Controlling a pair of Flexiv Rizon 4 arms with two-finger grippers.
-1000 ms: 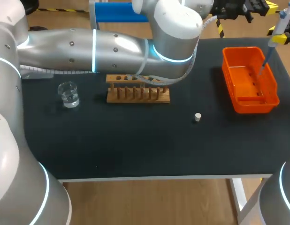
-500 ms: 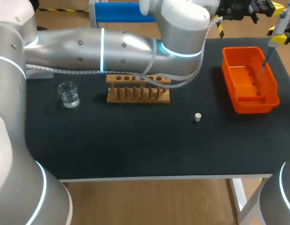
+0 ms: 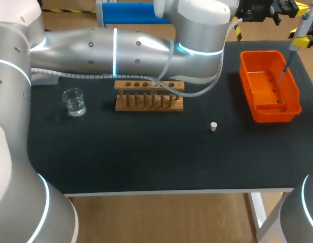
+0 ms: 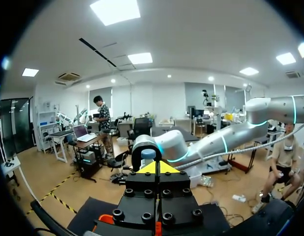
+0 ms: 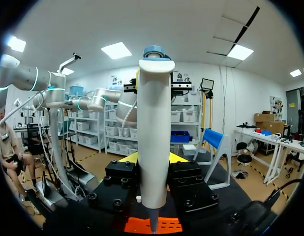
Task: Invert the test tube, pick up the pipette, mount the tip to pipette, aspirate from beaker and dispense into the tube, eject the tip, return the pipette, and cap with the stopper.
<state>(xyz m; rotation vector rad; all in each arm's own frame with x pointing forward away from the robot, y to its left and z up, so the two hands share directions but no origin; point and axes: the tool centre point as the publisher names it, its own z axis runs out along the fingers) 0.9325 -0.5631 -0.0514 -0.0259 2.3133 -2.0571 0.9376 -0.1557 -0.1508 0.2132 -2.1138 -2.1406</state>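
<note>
Left arm (image 3: pixel 121 48) has swung further right, left gripper (image 4: pixel 159 167) pinched together. Right gripper (image 5: pixel 153 162) clamps pipette (image 3: pixel 294 40) over bin (image 3: pixel 294 109), far right, tip (image 3: pixel 283 72) still mounted. I judge ejection next; return and stopper (image 3: pixel 213 126) remain.
</note>
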